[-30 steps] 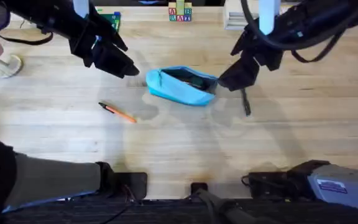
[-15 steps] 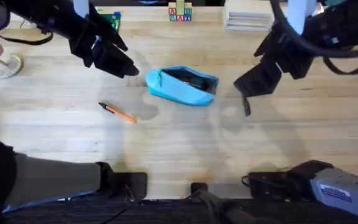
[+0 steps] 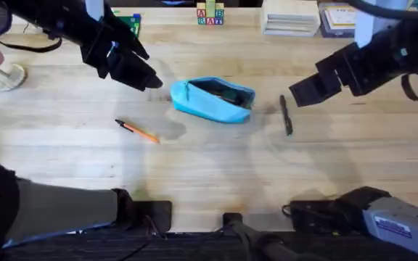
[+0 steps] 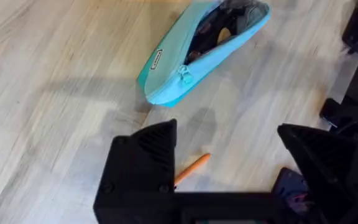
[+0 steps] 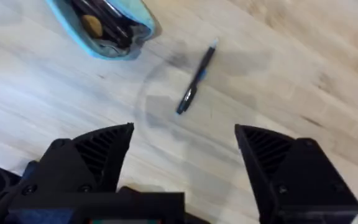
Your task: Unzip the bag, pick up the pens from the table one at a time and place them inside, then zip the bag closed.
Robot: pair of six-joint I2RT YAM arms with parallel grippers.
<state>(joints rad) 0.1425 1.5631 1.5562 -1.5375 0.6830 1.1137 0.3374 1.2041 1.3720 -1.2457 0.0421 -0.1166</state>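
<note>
Two pens [image 3: 137, 131] lie on the desk [image 3: 209, 174] either side of the unzipped bag [image 3: 212, 99]; right gripper [image 3: 305, 90] has backed off toward the right edge, jaws apart, black pen [image 3: 286, 114] ungrasped

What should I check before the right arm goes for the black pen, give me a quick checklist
1. Bag unzipped, mouth open: ok.
2. Black pen lying free on the table, apart from the bag: ok.
3. Right gripper fingers open and empty: ok.
4. Right gripper lined up over the black pen: not ok, it hangs off to the side.
5. Left gripper open, clear of the bag: ok.
6. Orange pen on the table, not yet bagged: ok.
</note>
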